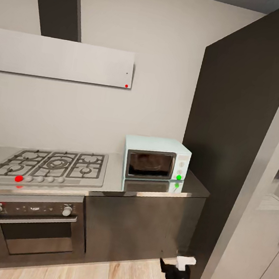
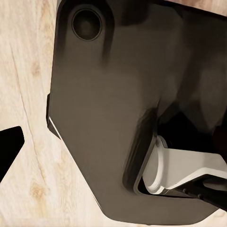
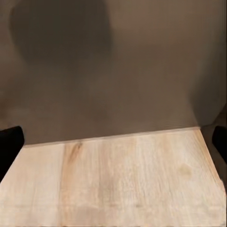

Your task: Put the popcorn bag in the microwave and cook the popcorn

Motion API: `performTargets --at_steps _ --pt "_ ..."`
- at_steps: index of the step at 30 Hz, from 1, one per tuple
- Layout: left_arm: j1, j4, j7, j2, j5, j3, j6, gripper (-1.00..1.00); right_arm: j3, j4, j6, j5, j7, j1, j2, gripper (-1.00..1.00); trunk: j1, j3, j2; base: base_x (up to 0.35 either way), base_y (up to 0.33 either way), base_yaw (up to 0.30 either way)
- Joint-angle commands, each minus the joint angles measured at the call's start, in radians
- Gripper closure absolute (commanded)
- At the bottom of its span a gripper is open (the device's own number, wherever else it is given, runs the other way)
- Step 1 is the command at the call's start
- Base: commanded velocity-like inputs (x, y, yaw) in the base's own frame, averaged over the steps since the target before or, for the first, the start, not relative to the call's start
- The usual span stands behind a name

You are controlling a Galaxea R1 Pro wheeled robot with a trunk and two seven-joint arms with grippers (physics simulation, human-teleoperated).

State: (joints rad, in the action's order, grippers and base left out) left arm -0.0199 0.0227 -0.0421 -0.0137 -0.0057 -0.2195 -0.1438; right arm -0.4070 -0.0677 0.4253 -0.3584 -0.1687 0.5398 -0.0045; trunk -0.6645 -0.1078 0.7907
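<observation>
From my head camera the microwave sits right of centre in the frame on the countertop, door closed, a green dot at its lower right. The hob lies to its left, the oven below that, the hood at upper left. A dark tall cabinet fills the right side.

My right arm shows at the bottom edge over wood floor. My right gripper is spread wide, fingertips at both frame edges, holding nothing, facing a dark panel. My left gripper: I cannot tell; one fingertip shows beside my dark base.
</observation>
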Motion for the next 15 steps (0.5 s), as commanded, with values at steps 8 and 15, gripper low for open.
performTargets --at_steps 8,15 --pt "0.0 0.003 -0.002 0.0 -0.001 -0.006 -0.006 -1.0 -0.009 0.146 -0.005 -0.004 0.164 -0.132 -0.042 -1.0 0.0 -0.001 0.001 0.0 0.0 0.0" --pt "0.0 0.003 -0.002 0.0 -0.001 -0.006 -0.006 -1.0 -0.007 0.149 -0.031 -0.007 0.263 -0.451 -0.042 -1.0 0.0 -0.001 0.001 0.0 0.0 0.0"
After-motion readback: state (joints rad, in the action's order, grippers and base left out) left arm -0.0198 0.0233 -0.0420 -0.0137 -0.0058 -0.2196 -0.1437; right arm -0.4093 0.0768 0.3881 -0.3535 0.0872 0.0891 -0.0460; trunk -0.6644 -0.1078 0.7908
